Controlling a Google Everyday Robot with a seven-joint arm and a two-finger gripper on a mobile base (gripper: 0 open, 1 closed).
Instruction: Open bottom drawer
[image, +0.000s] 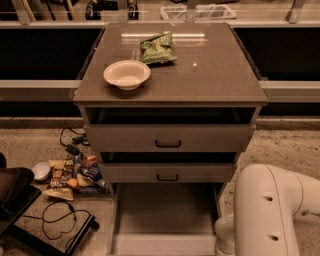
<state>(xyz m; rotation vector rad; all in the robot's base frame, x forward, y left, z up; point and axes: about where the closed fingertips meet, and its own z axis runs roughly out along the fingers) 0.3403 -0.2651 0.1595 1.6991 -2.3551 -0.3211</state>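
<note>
Camera view looks down on a grey three-drawer cabinet in the middle of the frame. The bottom drawer sits at lower centre and is pulled well out toward the bottom edge. Its plain grey inside lies open to the camera and its front panel runs along the very bottom of the frame. Its long axis runs straight from under the cabinet toward the viewer, with the open end pointing down the frame. Above it, the middle drawer and the top drawer each show a small black bar handle and a dark gap over the front. On the tabletop a pale bowl stands left of centre, near a green snack bag farther back. The robot's white arm fills the lower right; the gripper is out of view there, so how it stands cannot be told. The speckled floor holds snack packets and black cables at lower left. Dark recesses and a pale rail run behind.
</note>
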